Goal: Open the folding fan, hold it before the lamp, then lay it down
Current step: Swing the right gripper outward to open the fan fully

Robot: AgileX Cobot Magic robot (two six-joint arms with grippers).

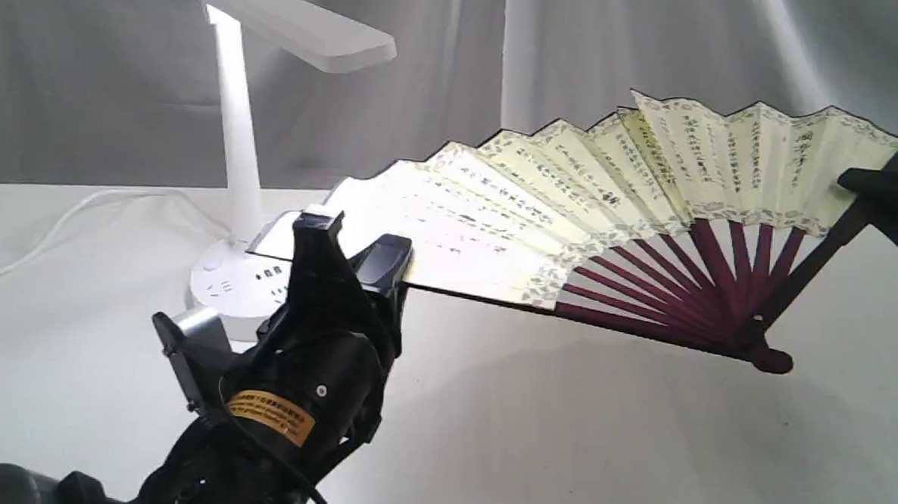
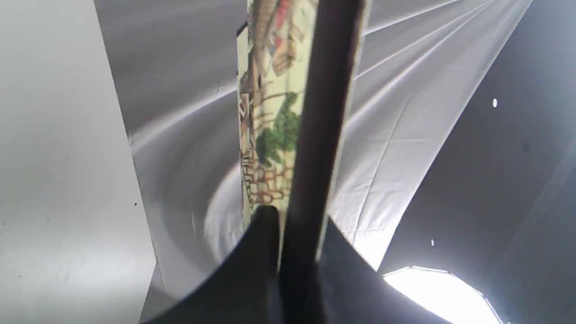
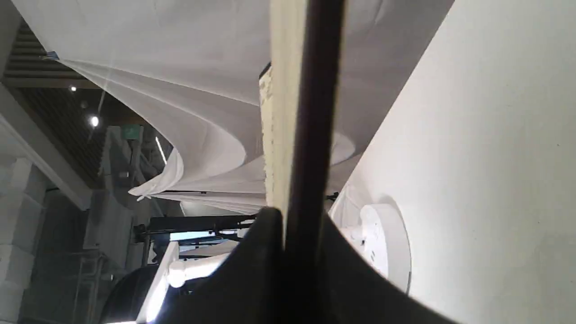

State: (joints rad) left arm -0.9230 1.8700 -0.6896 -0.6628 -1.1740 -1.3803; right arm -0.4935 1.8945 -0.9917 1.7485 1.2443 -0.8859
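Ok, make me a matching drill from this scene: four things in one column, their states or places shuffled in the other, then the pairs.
Column A
1. fan
2. lamp
3. left tool
4. right tool

Column B
a. shut on the fan's end nearest the lamp's base
b. spread open, calligraphy showing
c. shut on the fan's end at the right edge of the exterior view
d. white, standing upright at the back left

Pairs: 1-b, 2-d, 3-a, 4-c

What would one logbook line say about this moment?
folding fan: spread open | left pincer: shut on its lamp-side end | right pincer: shut on its other end | lamp: lit, behind left pincer
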